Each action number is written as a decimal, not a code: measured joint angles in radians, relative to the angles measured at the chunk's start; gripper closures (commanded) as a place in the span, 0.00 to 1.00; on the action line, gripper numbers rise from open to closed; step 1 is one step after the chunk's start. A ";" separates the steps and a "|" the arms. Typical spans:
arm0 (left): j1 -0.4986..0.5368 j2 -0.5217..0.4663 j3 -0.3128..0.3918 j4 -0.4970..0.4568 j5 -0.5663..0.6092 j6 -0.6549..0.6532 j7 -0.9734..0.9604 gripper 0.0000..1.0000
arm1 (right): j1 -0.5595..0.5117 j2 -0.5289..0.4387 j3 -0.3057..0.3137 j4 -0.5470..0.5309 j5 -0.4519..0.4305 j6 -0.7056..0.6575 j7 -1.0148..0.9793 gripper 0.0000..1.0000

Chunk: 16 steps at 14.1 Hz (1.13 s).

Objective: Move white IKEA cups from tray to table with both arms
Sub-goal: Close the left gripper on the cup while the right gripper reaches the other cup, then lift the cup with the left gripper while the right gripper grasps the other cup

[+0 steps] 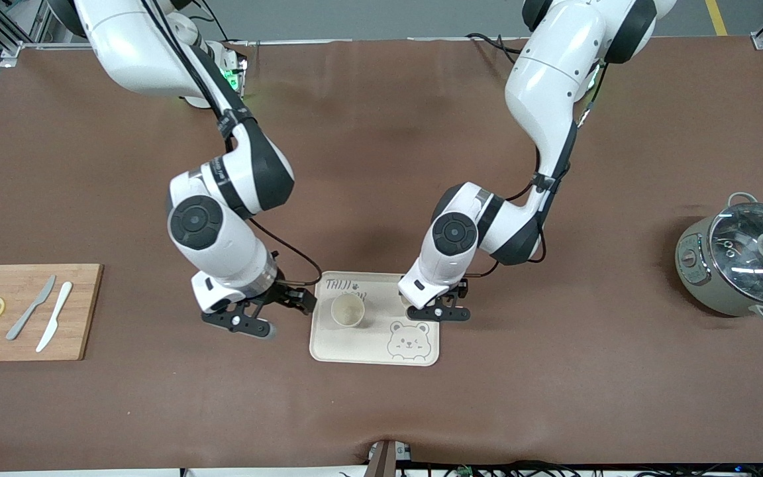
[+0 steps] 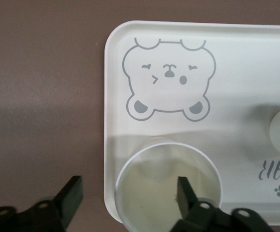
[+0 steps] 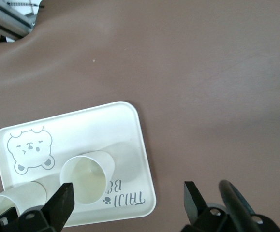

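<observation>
A cream tray with a bear drawing [image 1: 414,354] lies on the brown table. One white cup [image 1: 347,310] stands upright on it toward the right arm's end; it also shows in the right wrist view [image 3: 84,176]. The second white cup [image 2: 169,193] stands on the tray's corner toward the left arm's end, mostly hidden under the left gripper in the front view. My left gripper [image 1: 440,306] is open just above it, one finger [image 2: 184,192] over the cup's mouth, the other [image 2: 72,195] off the tray. My right gripper [image 1: 275,313] is open and empty over the table beside the tray [image 3: 130,125].
A wooden cutting board [image 1: 77,311] with two lemon slices and two knives lies at the right arm's end. A grey pot with a glass lid [image 1: 742,262] stands at the left arm's end.
</observation>
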 measured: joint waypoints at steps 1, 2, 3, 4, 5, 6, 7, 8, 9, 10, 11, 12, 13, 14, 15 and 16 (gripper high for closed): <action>-0.007 0.004 0.000 -0.001 0.001 0.021 -0.041 1.00 | 0.006 0.013 0.000 0.000 0.000 0.016 0.002 0.00; -0.015 0.009 0.000 -0.003 0.003 0.052 -0.063 1.00 | 0.010 0.025 0.000 0.001 0.000 0.028 0.002 0.00; -0.021 0.014 0.000 -0.003 0.005 0.073 -0.074 1.00 | 0.013 0.036 0.000 0.001 0.000 0.035 0.002 0.00; -0.024 0.016 0.000 -0.003 0.005 0.081 -0.076 1.00 | 0.017 0.047 0.000 0.001 0.000 0.046 0.002 0.00; -0.024 0.017 0.001 -0.003 0.005 0.083 -0.076 1.00 | 0.020 0.056 0.000 0.002 0.000 0.055 0.002 0.00; -0.023 0.017 0.002 -0.003 0.005 0.083 -0.076 1.00 | 0.023 0.066 0.000 0.002 0.000 0.063 0.002 0.00; -0.023 0.017 0.003 -0.003 0.005 0.084 -0.076 1.00 | 0.028 0.075 0.000 0.002 0.000 0.073 0.002 0.00; -0.022 0.017 0.004 -0.003 0.005 0.084 -0.076 1.00 | 0.033 0.083 0.000 0.003 0.000 0.082 0.002 0.00; -0.022 0.017 0.005 -0.003 0.005 0.084 -0.076 1.00 | 0.038 0.091 0.000 0.003 0.000 0.088 0.003 0.00; -0.022 0.017 0.005 -0.003 0.005 0.085 -0.076 1.00 | 0.042 0.097 0.000 0.004 0.000 0.091 0.004 0.00; -0.021 0.017 0.006 -0.002 0.005 0.087 -0.076 1.00 | 0.045 0.102 0.000 0.005 0.000 0.096 0.004 0.00; -0.020 0.015 0.007 -0.001 0.005 0.086 -0.076 1.00 | 0.047 0.107 0.000 0.005 0.000 0.102 0.004 0.00; -0.018 0.012 0.009 0.001 0.005 0.078 -0.076 1.00 | 0.049 0.113 0.000 0.006 0.000 0.107 0.004 0.00; -0.014 0.005 0.011 0.006 0.005 0.054 -0.076 1.00 | 0.051 0.119 0.000 0.006 0.000 0.110 0.004 0.00; -0.008 -0.009 0.012 0.011 0.005 0.018 -0.074 1.00 | 0.053 0.124 0.000 0.006 0.000 0.111 0.004 0.00; 0.003 -0.030 0.013 0.014 0.005 -0.028 -0.067 1.00 | 0.055 0.129 0.000 0.007 0.000 0.112 0.004 0.00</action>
